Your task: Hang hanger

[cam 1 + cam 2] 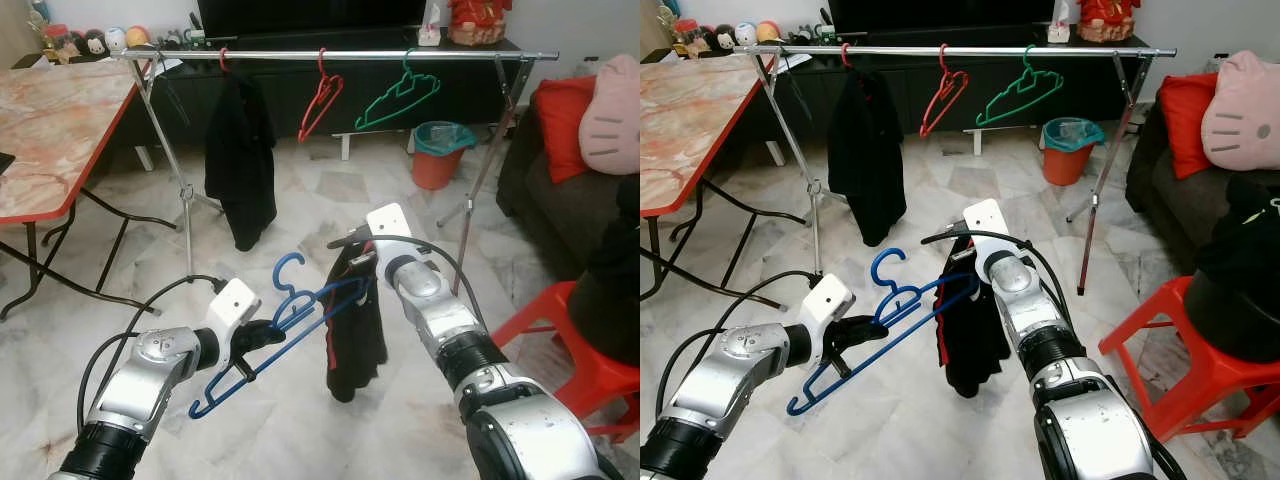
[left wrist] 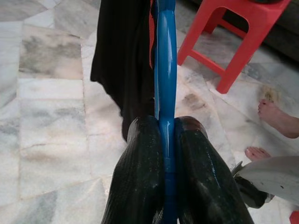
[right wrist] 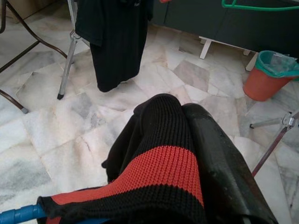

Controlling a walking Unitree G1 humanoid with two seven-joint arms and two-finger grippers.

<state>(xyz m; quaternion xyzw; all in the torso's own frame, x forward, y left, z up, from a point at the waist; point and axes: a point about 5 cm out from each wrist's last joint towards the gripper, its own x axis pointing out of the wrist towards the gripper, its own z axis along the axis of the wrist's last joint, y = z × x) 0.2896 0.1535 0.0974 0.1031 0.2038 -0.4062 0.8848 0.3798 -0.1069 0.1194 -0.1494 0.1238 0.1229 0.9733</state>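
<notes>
You're standing on a pale marble floor (image 1: 330, 190), facing a steel rail (image 1: 330, 55) that spans the room in front of a dark TV cabinet. On the rail hang a black garment (image 1: 240, 160), a red hanger (image 1: 318, 98) and a green hanger (image 1: 400, 97). A marble-top table (image 1: 50, 130) sits to your left; an orange bin (image 1: 438, 155), a sofa with a pink cushion (image 1: 612, 115) and a red stool (image 1: 575, 345) lie to your right.

Your left gripper (image 1: 268, 335) is clamped tight on the blue hanger (image 1: 290, 335), held low, well short of the rail. Your right gripper (image 1: 352, 258) pinches a black sweater (image 1: 355, 330) with a red stripe, draped over the hanger's far end.

A person's bare feet (image 2: 275, 116) show near the stool.
</notes>
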